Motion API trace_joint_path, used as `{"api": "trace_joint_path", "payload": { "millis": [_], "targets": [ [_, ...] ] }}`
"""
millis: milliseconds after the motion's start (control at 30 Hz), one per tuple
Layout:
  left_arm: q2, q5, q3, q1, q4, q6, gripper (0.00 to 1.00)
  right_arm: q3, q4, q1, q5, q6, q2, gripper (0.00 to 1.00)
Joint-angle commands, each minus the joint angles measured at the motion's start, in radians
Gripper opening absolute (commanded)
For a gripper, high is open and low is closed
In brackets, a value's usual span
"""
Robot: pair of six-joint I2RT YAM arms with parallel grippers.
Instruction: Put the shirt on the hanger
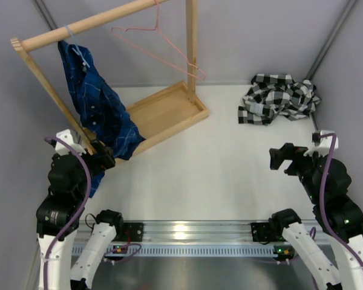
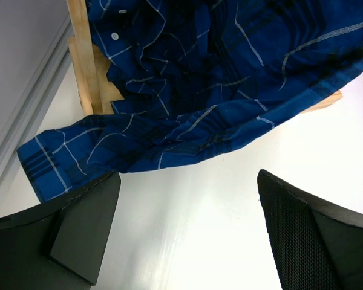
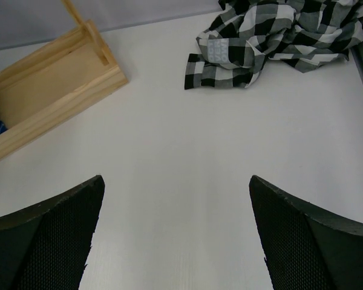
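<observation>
Evidently awaiting pickup, the crumpled black-and-white checked shirt (image 1: pixel 279 96) lies before the wide-open, empty right gripper (image 3: pixel 175 235) — left gripper (image 2: pixel 187 241) likewise — thin pink wire hanger (image 1: pixel 160 45) hangs ready.

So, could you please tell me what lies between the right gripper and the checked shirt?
Only bare white table separates the right gripper from the crumpled checked shirt; the right wrist view shows this clearly.

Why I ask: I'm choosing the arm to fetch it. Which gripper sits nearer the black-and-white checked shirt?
Right. The right gripper hovers on the near side of the shirt; the left gripper is far across the table, beside the blue plaid shirt.
</observation>
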Motion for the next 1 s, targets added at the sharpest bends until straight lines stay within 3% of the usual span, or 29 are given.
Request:
{"api": "trace_joint_path", "payload": {
  "millis": [0,100,267,367,467,600,733,800,967],
  "targets": [
    [0.009,-0.017,-0.009,-0.002,0.038,-0.028,0.98,0.018,-0.014,-0.011,0.050,0.016,0.006,0.99],
    [0.009,-0.046,-0.036,-0.002,0.064,-0.074,0.98,0.009,0.009,-0.011,0.033,0.033,0.027,0.99],
    [-0.001,-0.059,-0.143,-0.002,0.193,-0.115,0.98,-0.079,0.228,-0.011,-0.047,0.110,0.100,0.99],
    [0.012,-0.048,-0.209,-0.002,0.242,-0.112,0.98,-0.100,0.375,-0.022,0.007,0.186,0.256,1.00],
    [0.032,-0.022,-0.210,-0.002,0.241,-0.097,0.98,-0.027,0.454,-0.104,0.045,0.220,0.524,0.99],
    [0.019,0.020,-0.222,-0.002,0.241,-0.094,0.98,0.207,0.534,-0.262,0.022,0.307,0.974,0.99],
    [-0.010,0.041,-0.229,-0.002,0.247,-0.097,0.98,0.464,0.531,-0.341,0.117,0.237,1.300,0.99],
    [-0.019,0.081,-0.236,-0.002,0.253,-0.092,0.98,0.626,0.529,-0.368,0.092,0.196,1.488,0.99],
    [-0.017,0.125,-0.239,-0.002,0.267,-0.079,0.98,0.866,0.480,-0.427,0.004,0.197,1.753,0.99]
  ]
}}
